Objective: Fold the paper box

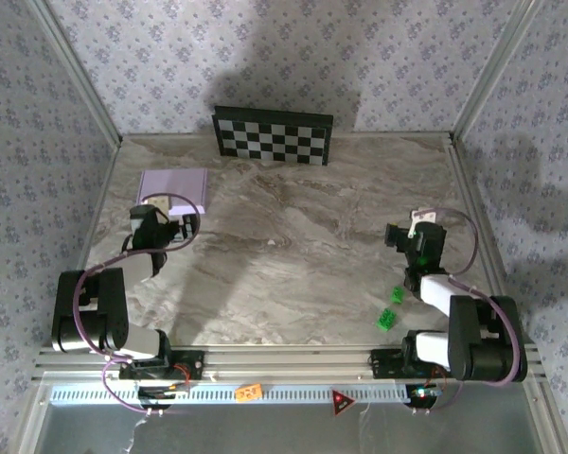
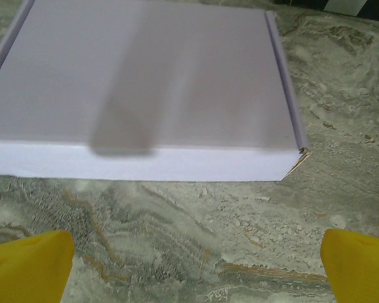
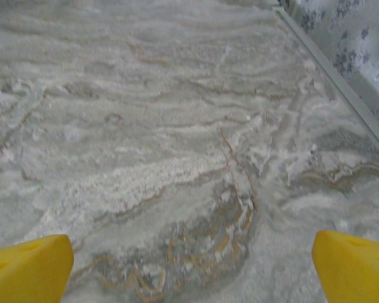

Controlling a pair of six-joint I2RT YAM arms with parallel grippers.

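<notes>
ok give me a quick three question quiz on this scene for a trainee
1. True or false: the left end effector and the right end effector are both shut.
2. The flat squarish lavender paper box lies just ahead of: A the left end effector, B the right end effector.
3. Fill in: the black-and-white checkerboard panel stands at the grey marble-patterned table's ___ edge.
Key: 1 false, both open; 2 A; 3 far.
</notes>
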